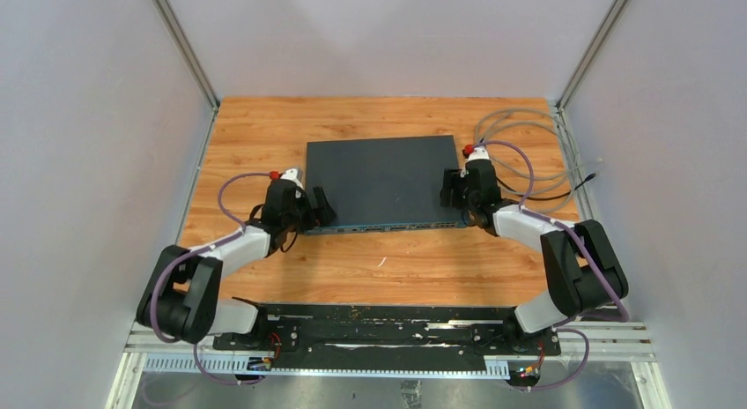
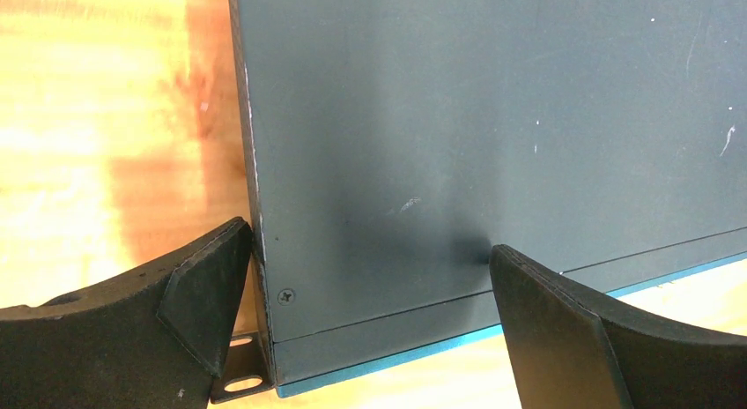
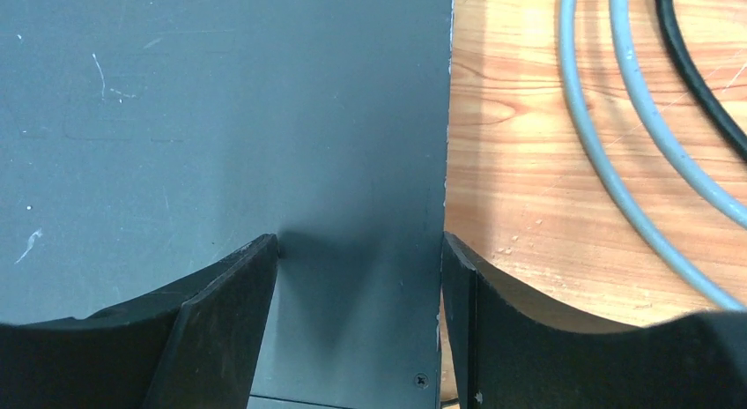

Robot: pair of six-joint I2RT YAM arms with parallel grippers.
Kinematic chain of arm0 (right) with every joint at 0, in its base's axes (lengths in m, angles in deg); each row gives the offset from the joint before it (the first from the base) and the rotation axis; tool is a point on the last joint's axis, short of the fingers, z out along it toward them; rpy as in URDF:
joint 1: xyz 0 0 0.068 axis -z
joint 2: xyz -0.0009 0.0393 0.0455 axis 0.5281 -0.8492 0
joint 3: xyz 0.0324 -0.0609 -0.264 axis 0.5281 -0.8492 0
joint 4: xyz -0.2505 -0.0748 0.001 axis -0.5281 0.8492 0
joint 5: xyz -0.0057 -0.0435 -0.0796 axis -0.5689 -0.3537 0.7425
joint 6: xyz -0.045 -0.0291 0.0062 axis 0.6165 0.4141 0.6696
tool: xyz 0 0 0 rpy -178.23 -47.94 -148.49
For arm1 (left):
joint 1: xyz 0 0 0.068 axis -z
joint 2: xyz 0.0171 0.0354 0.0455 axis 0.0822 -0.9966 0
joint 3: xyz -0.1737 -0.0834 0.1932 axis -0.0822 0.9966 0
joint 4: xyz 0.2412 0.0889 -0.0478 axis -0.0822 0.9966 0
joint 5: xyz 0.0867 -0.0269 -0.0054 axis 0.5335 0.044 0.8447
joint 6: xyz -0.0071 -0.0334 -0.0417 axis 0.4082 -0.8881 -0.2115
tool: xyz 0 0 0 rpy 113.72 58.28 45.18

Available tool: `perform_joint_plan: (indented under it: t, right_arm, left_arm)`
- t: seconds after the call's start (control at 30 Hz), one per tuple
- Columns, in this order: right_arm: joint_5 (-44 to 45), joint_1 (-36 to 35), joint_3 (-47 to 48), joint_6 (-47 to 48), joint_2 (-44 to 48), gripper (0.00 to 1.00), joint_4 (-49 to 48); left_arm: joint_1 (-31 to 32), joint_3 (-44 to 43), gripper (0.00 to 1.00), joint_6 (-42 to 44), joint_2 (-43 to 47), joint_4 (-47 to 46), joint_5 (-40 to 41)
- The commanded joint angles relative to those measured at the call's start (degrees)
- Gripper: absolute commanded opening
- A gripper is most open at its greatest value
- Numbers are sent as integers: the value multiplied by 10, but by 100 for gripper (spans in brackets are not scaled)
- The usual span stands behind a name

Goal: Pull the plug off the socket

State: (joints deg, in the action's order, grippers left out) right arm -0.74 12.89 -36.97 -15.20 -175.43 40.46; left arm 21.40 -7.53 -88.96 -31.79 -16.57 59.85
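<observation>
My left end effector [image 1: 319, 206] is spread wide over the near-left corner of the switch [image 1: 388, 175]. One finger sits just outside the left wall by the mounting ear, the other over the top near the front edge, pinching nothing.

The switch is a flat metal box and I'd judge it rigid and fairly heavy, but its smooth base could slide on the desk [image 1: 264, 136] if I tug. The ports [image 1: 388, 226] run along its near face. That's where I'd expect the socket, but I can't make out a seated plug in any view.

My right end effector [image 1: 451, 190] is closed on the right edge with one finger on the lid and one against the right side, gripping it.

Further right are coiled grey cables [image 1: 520, 127] and a black cable [image 1: 551, 196] that ends in a small connector [image 1: 597, 174]. Whether that is the plug, I can't tell.

A plug like this is probably light, hard plastic — likely with a latch. I'd grip its body rather than the limp cord, bracing the box with the other arm. Those loops could snag.
</observation>
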Motion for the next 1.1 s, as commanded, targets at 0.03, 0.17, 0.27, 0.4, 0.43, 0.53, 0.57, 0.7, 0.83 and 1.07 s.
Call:
perform_joint_plan:
  t: [0.03, 0.17, 0.27, 0.4, 0.43, 0.53, 0.57, 0.7, 0.83, 1.07]
  right_arm:
    - [-257, -115, -51, -74, -37, 69, 127]
    - [-255, -142, -53, -79, -37, 68, 111]
    - [-250, -154, -57, -82, -30, 68, 106]
    - [-241, -157, -61, -83, -15, 68, 104]
    - [-241, -157, -60, -82, -14, 68, 103]
    - [-231, -157, -52, -76, -16, 68, 105]
    - [-225, -157, -49, -73, -17, 68, 108]
    - [-166, -157, -22, -61, -8, 72, 141]
    - [-79, -156, 16, -45, 17, 79, 201]
    - [27, -156, 61, -18, 89, 100, 238]
  left_arm:
    - [59, 71, 100, -62, 39, 110, -84]
    - [59, 100, 100, -81, 87, 129, -73]
    - [59, 116, 100, -84, 135, 161, -51]
    - [59, 124, 100, -83, 186, 202, -35]
    - [59, 126, 100, -85, 195, 210, -32]
    - [59, 132, 100, -88, 223, 225, -16]
    - [59, 132, 100, -88, 230, 229, -8]
    - [59, 107, 100, -86, 248, 261, 37]
    - [59, 69, 100, -95, 262, 293, 105]
    - [58, -13, 100, -91, 267, 377, 207]
